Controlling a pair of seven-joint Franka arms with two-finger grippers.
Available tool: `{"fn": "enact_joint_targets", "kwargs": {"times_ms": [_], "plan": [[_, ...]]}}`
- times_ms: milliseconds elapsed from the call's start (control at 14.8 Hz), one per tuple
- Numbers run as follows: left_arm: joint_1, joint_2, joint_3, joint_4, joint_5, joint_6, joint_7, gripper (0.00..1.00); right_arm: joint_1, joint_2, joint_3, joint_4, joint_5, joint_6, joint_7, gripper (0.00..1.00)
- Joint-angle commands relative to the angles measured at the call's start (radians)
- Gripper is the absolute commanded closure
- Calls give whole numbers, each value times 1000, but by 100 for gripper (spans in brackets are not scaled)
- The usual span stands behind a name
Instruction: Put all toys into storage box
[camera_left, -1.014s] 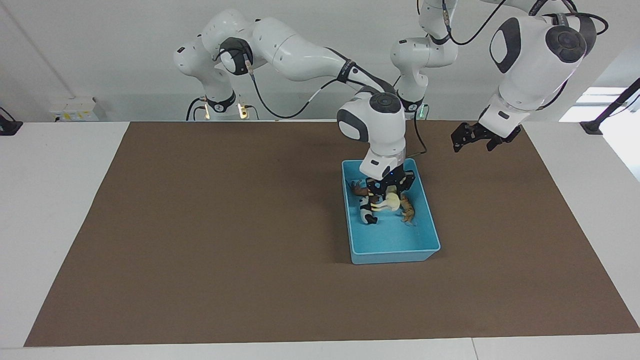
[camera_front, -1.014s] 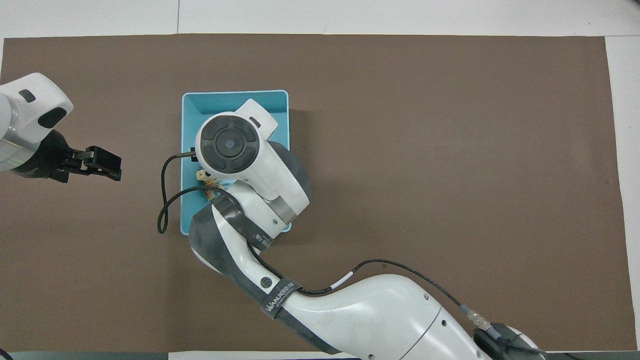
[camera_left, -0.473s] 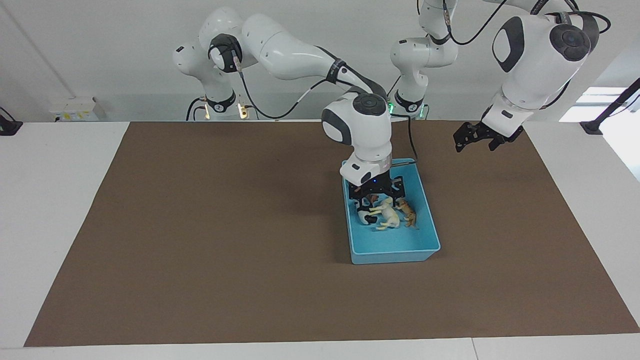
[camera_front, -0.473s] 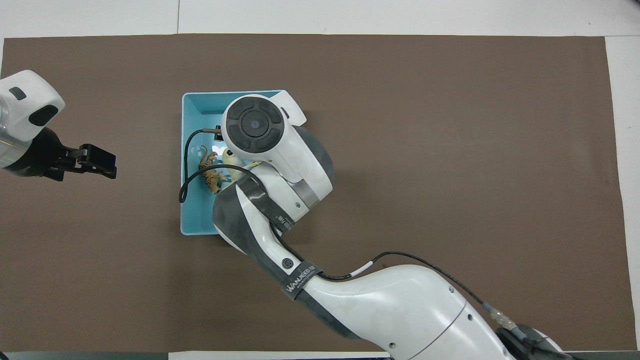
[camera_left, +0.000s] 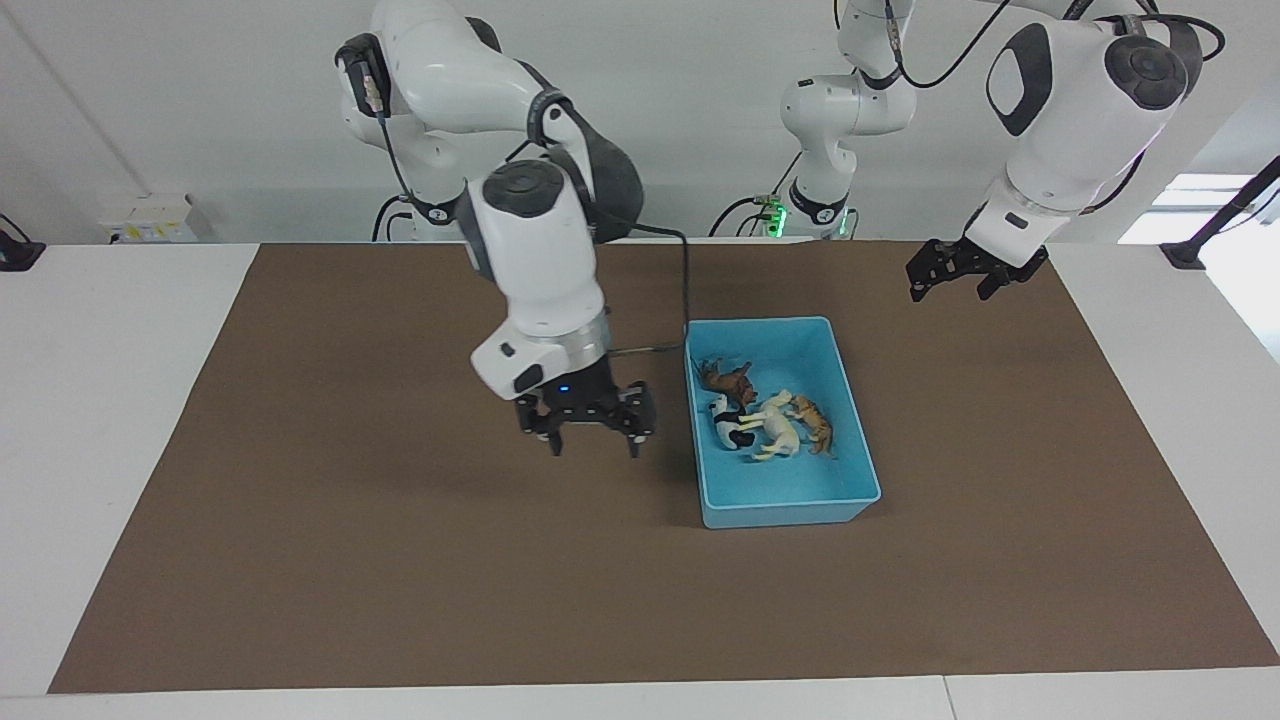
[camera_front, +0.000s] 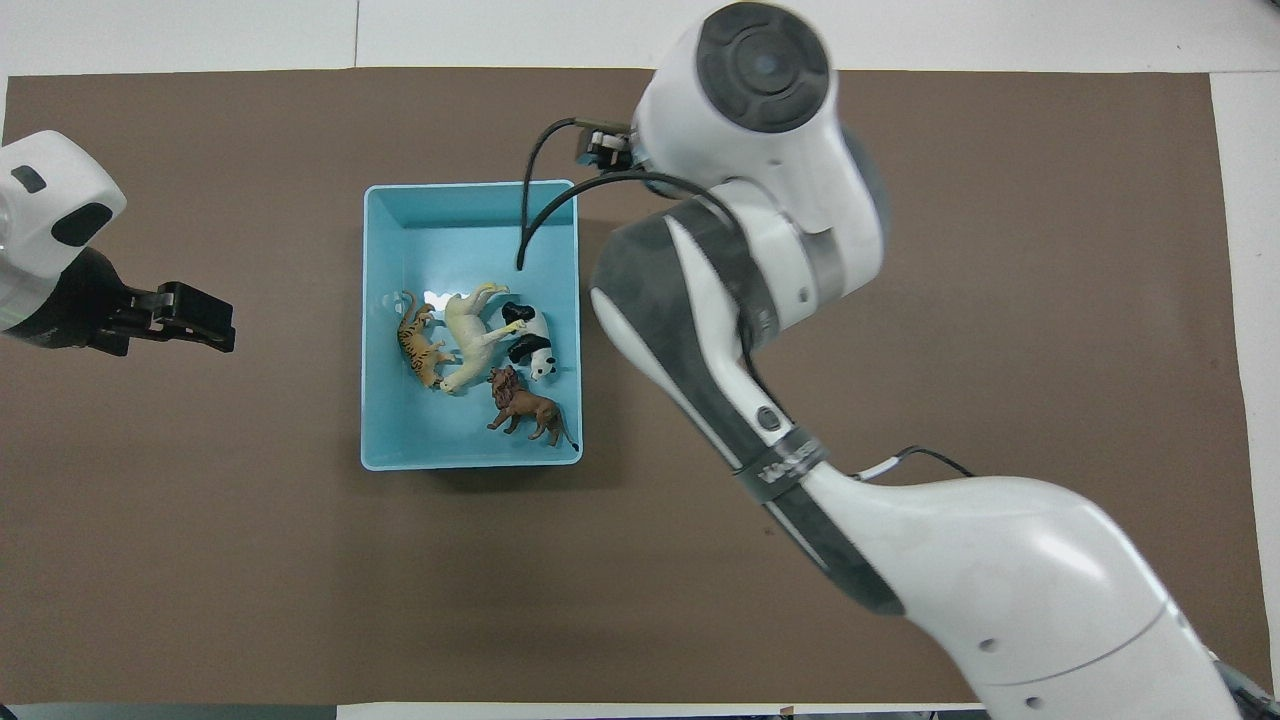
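Overhead view shows all four toys lying together in the storage box (camera_front: 470, 205): tiger (camera_front: 420, 345), horse (camera_front: 472, 322), panda (camera_front: 528, 338) and lion (camera_front: 525, 405), the horse touching tiger and panda. A second ago the right gripper (camera_left: 592, 435) was low inside the box at the horse; now it has let go, lifted out and hangs with fingers spread and empty over the brown mat beside the box, toward the right arm's end of the table (camera_left: 120, 320). The left gripper (camera_left: 952, 275) waits, spread, over the mat at its own end. With no toy outside the box, the task looks finished.
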Motion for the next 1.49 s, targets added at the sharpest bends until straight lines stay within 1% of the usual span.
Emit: {"fn": "enact_joint_targets", "kwargs": {"times_ms": [0, 203, 271, 473, 541, 744, 947, 1082, 1217, 1285, 1420], "plan": [[-23, 0, 25, 11, -16, -17, 12, 0, -99, -114, 19, -128, 1, -41, -174, 0], [-9, -2, 25, 4, -15, -8, 17, 0, -198, -158, 18, -133, -7, -140, -209, 0], [-7, -2, 25, 4, -16, -5, 15, 0, -215, -172, 18, -135, -10, -182, -229, 0], [-9, -5, 25, -8, -15, -5, 5, 0, -265, -232, 16, -144, -11, -355, -268, 0], [-10, -12, 25, -22, -15, -3, 11, 0, -276, -261, 16, -173, -11, -386, -268, 0], [-18, -25, 23, -20, -13, -3, 6, 0, -291, -403, 15, -344, -14, -366, -271, 0], [-21, -31, 23, -20, -13, -5, 5, 0, -299, -494, 15, -444, -14, -345, -275, 0], [-12, -31, 23, -20, -13, -5, 6, 0, -314, -526, 15, -483, -20, -343, -356, 0], [-9, -31, 23, -20, -13, -5, 6, 0, -334, -552, 16, -516, -79, -326, -460, 0], [-9, -31, 23, -20, -13, -5, 6, 0, -336, -569, 16, -532, -88, -317, -464, 0], [-10, -31, 23, -20, -13, -5, 6, 0, -362, -575, 16, -537, -86, -294, -458, 0]]}}
